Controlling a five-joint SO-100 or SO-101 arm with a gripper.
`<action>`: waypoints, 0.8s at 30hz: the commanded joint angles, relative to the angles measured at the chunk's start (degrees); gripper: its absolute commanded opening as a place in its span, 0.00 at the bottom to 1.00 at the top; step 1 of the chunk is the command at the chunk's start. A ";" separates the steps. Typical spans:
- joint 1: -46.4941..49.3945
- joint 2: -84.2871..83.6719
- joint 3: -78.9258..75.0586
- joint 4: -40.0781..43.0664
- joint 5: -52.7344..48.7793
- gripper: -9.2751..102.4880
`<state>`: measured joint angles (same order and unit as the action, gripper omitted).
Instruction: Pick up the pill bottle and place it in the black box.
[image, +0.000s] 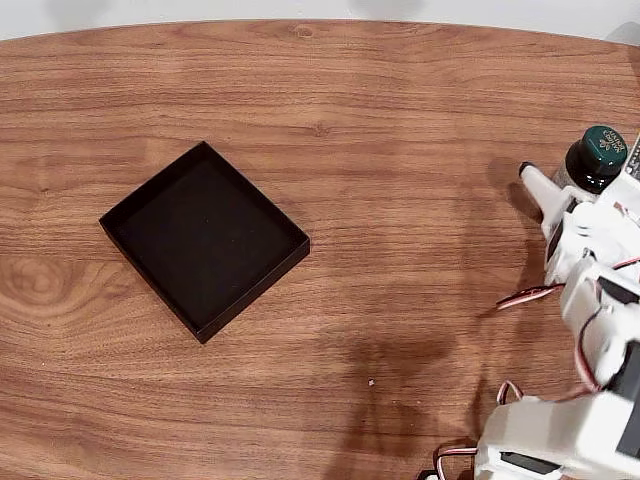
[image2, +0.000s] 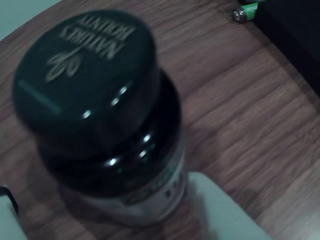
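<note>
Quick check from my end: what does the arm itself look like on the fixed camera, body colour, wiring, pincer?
The arm is built of white plastic segments with dark motor blocks between them. Thin red, white and black wires loop outside its joints. The pincer has white fingers, one of them a slim white prong with a small dark tip. No readable markings on it.

In the fixed view the black box (image: 204, 239) lies on the table (image: 330, 110) left of centre, turned so its corners point up, down and sideways, while the pill bottle (image: 594, 158) stands upright at the right edge, well apart from the box. The arm (image: 580, 300) rises along the right side, its gripper (image: 585, 195) at the bottle. In the wrist view the bottle (image2: 107, 115) stands between the jaws, a small battery (image2: 245, 12) lying behind it at the upper right.
</note>
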<state>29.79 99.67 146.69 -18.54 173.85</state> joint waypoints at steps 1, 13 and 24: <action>1.58 -2.64 -6.06 -3.43 0.44 0.46; 0.88 -9.32 -9.23 -10.11 0.79 0.46; -0.97 -19.07 -8.88 -25.93 2.02 0.46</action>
<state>29.36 81.12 141.06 -39.38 175.52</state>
